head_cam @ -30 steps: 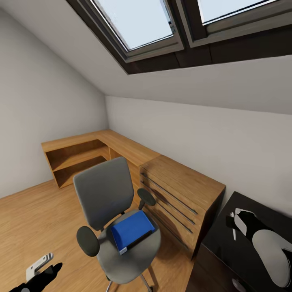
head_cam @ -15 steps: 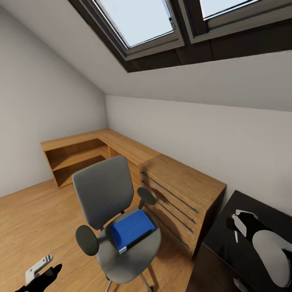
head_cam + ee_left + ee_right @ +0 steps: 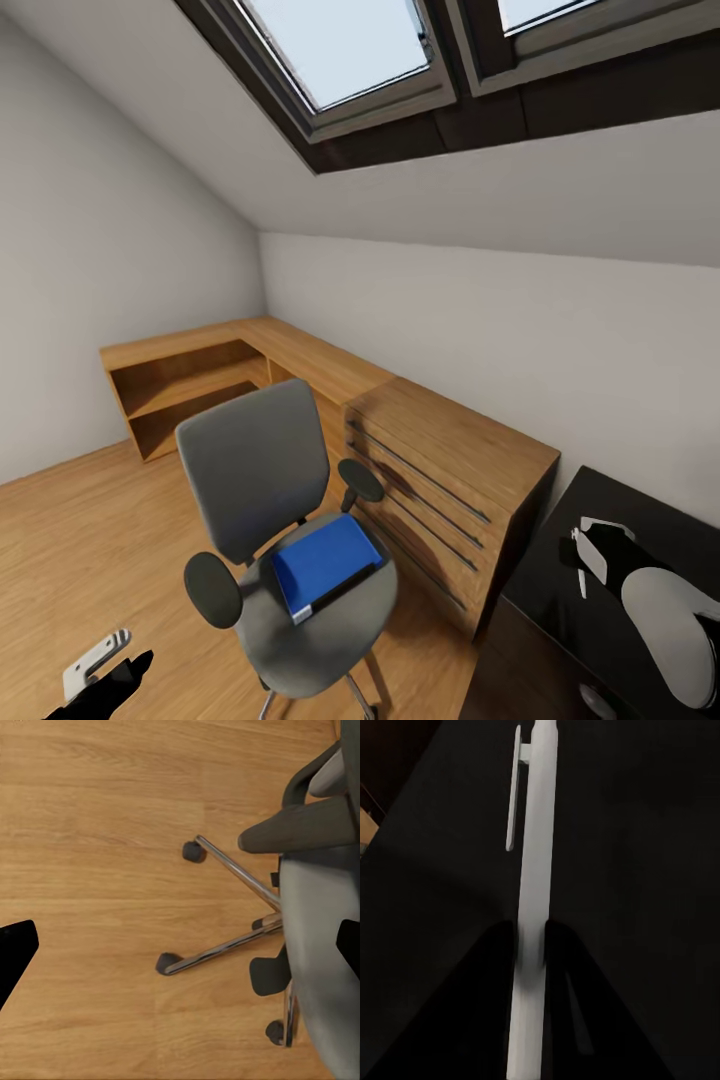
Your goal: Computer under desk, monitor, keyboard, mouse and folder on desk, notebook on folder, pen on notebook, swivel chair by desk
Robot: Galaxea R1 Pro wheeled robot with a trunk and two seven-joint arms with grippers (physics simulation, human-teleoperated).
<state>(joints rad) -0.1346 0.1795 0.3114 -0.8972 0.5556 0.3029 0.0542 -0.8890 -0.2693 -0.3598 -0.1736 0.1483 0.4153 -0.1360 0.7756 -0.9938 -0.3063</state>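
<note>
A: As the head view lists it: swivel chair (image 3: 290,540), grey, on the wood floor (image 3: 90,520) just beside the oak drawer unit (image 3: 450,480). Folder (image 3: 322,562), blue, flat on the seat, white edge toward the seat's front.

B: Its long axis?

A: Judged to run across the seat from one armrest toward the other, slightly skewed. Likely light, thin and stiff, with a smooth cover that may slide; best taken at an overhanging or exposed edge, fingers pinching across the thickness.

B: Arms?

A: Left gripper (image 3: 100,668) low at the frame's corner, near the chair's armrest. Right gripper (image 3: 592,545) over the black bench (image 3: 560,590), holding a white pen (image 3: 578,572).

B: Left wrist view?

A: Chair base (image 3: 232,915), chrome spokes and casters on the floor; seat edge (image 3: 322,945) beside it. Left fingers (image 3: 15,952) at opposite frame edges, spread wide, nothing between them.

B: Right wrist view?

A: Pen (image 3: 531,900), slim, white, clip (image 3: 514,791) at the far end, long axis running straight out between the dark fingers (image 3: 495,975), which are clamped on its barrel over the dark bench. Judged light, rigid, apt to roll once set down
</note>
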